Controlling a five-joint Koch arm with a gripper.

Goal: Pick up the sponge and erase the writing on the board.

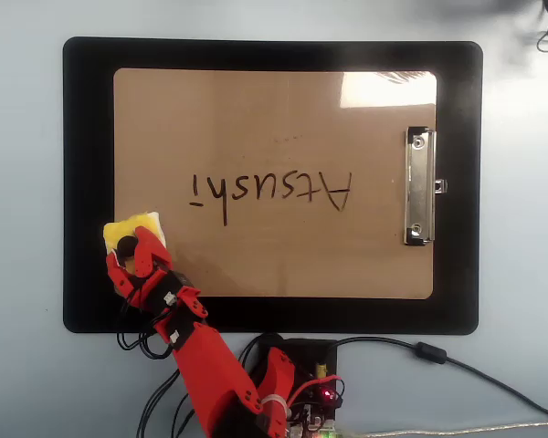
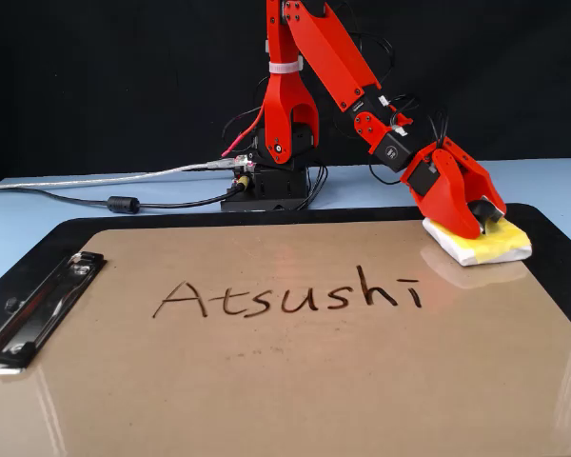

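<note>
Sponge (image 2: pixel 481 244): yellow, at the clipboard (image 2: pixel 285 371) corner, partly on the black mat (image 1: pixel 87 182). Red tool (image 2: pixel 480 221): jaws clenched around the sponge's black knob. Writing (image 2: pixel 290 293) "Atsushi": intact, mid-board.

Board surface: the board (image 1: pixel 274 109) lies flat on a black mat (image 1: pixel 87 137); most of its brown face is bare and open to a pass from above.
Writing: the writing (image 1: pixel 272 193) runs across the middle, flat ink, no obstruction.
Clip: a metal clip (image 1: pixel 420 186) rises at the right short edge in the overhead view, the one raised thing on the board.
Occupied corner: the sponge (image 2: pixel 490 245) sits at the board's edge, with the gripper (image 2: pixel 476 214) down over it.
Arm side: the base (image 2: pixel 271 186) and cables (image 2: pixel 95 200) crowd the table beside the mat's long edge.
Table: the table (image 1: pixel 23 182) is bare past the mat's short edge.
</note>
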